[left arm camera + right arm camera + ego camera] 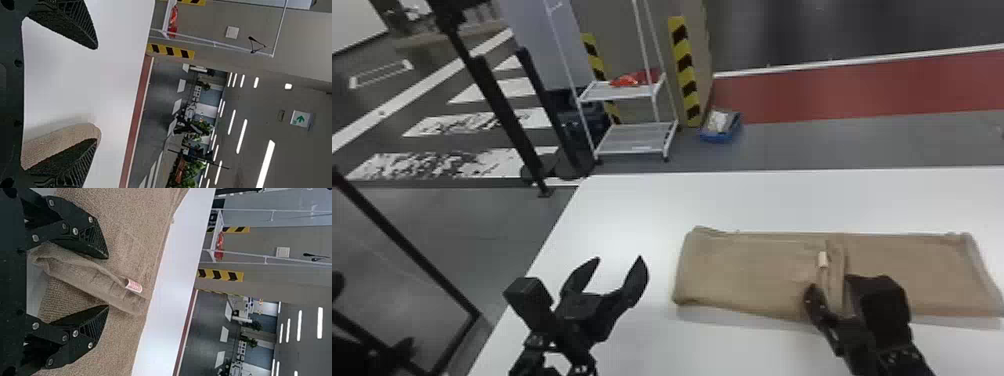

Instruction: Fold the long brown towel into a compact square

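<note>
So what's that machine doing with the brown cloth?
A two-armed robot is folding a long brown towel on a white table. The towel looks partly folded. The right gripper has its open fingers on either side of a raised, tagged edge near the middle, while the left gripper hangs open beyond the towel's left end.

White sign (300, 118) with a green arrow, right side of left wrist frame; tag (134, 285) on towel (117, 219) has unreadable pinkish print tbh.
</note>
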`<act>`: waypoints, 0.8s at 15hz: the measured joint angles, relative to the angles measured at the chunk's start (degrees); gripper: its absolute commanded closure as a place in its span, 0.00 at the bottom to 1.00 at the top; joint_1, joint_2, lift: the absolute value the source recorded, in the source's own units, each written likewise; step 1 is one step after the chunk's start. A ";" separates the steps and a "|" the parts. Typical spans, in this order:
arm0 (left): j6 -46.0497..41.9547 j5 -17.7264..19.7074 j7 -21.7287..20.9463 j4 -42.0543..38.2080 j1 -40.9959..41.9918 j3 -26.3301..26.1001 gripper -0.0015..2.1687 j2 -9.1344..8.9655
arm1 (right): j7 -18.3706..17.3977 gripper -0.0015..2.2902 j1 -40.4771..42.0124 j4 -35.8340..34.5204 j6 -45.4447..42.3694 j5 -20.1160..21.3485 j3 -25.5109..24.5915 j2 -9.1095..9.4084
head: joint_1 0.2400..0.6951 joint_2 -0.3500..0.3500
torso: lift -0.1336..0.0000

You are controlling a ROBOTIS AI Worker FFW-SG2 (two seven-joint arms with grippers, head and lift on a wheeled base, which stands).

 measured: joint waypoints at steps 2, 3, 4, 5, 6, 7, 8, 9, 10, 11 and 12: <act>0.03 0.00 -0.18 0.59 -0.38 0.00 0.02 0.00 | 0.00 0.28 -0.15 0.22 0.36 0.51 0.17 0.00 | 1.00 1.00 | 0.06; 0.05 0.00 -0.23 0.78 -0.50 0.00 0.02 0.00 | 0.00 0.29 -0.17 0.31 0.56 0.75 0.19 0.00 | 1.00 0.99 | 0.06; 0.05 0.00 -0.23 0.90 -0.58 -0.01 0.02 0.00 | 0.00 0.30 -0.18 0.39 0.80 0.82 0.22 0.00 | 1.00 0.99 | 0.06; 0.05 0.00 -0.23 1.01 -0.63 -0.01 0.02 0.00 | 0.00 0.34 -0.18 0.41 0.92 0.81 0.32 0.00 | 1.00 0.99 | 0.06; 0.05 0.00 -0.23 1.08 -0.66 -0.02 0.02 0.00 | 0.00 0.36 -0.18 0.39 0.92 0.77 0.44 0.00 | 1.00 1.00 | 0.06; 0.05 0.00 -0.26 1.12 -0.68 -0.02 0.02 0.00 | 0.00 0.36 -0.17 0.34 0.89 0.74 0.56 0.00 | 1.00 1.00 | 0.06; 0.05 0.00 -0.30 1.15 -0.67 -0.02 0.02 0.00 | 0.00 0.36 -0.17 0.31 0.87 0.73 0.66 0.00 | 1.00 1.00 | 0.06; 0.06 0.00 -0.32 1.22 -0.66 -0.02 0.02 0.00 | 0.00 0.36 -0.16 0.29 0.81 0.76 0.77 0.00 | 1.00 1.00 | 0.06; 0.05 0.00 -0.32 1.33 -0.65 0.01 0.02 0.00 | 0.00 0.36 -0.11 0.24 0.73 0.79 0.86 0.00 | 1.00 1.00 | 0.06; 0.05 0.00 -0.32 1.43 -0.64 0.05 0.02 0.00 | 0.00 0.37 -0.05 0.15 0.62 0.80 0.92 0.00 | 1.00 1.00 | 0.06; 0.05 0.00 -0.32 1.53 -0.63 0.07 0.02 0.00 | 0.00 0.51 0.03 -0.04 0.47 0.81 0.98 0.00 | 1.00 1.00 | 0.06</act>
